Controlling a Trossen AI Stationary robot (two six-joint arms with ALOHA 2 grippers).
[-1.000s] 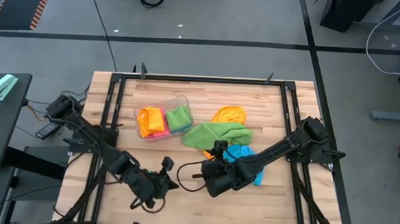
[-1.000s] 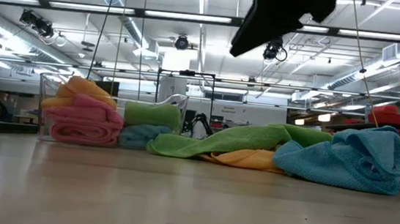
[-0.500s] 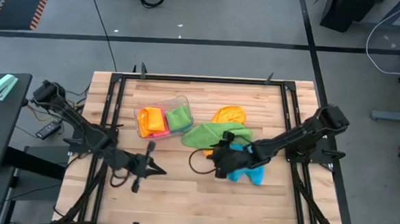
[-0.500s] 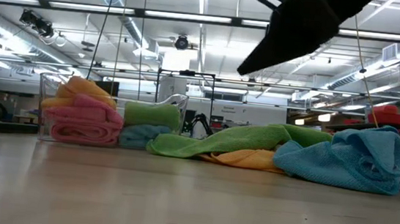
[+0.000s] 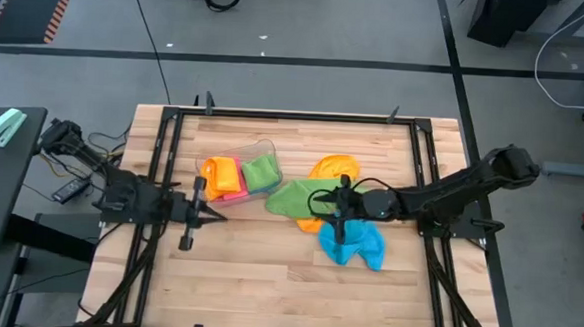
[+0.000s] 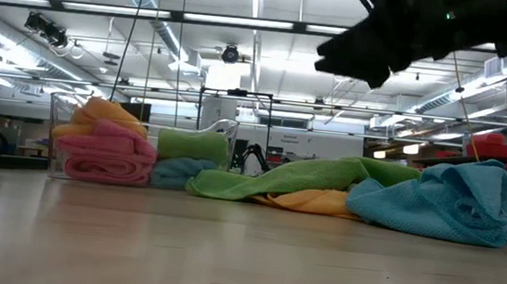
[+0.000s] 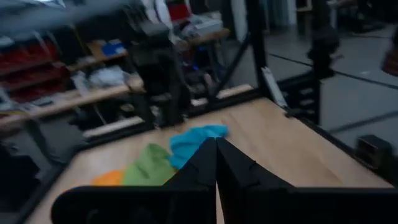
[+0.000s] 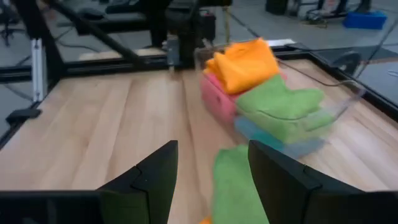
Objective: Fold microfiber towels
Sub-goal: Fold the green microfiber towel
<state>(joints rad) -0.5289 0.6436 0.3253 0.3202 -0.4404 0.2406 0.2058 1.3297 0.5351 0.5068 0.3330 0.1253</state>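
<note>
Clear plastic tub point(image 5: 240, 171) upper left of centre partly hides the folded pink, orange and green microfiber towels point(image 5: 233, 175); loose green, orange and sky-blue microfiber cloths point(image 5: 315, 198) lie centre. Left gripper point(image 5: 212, 216) fingers pressed together, pulled back leftward. Right gripper point(image 5: 341, 214) fingers apart, empty, moved up over the loose pile

Orange towel point(image 5: 334, 169) half hidden under green towel point(image 5: 295, 197).

Bright overhead striplights, even light; the wrist views are motion-blurred.
</note>
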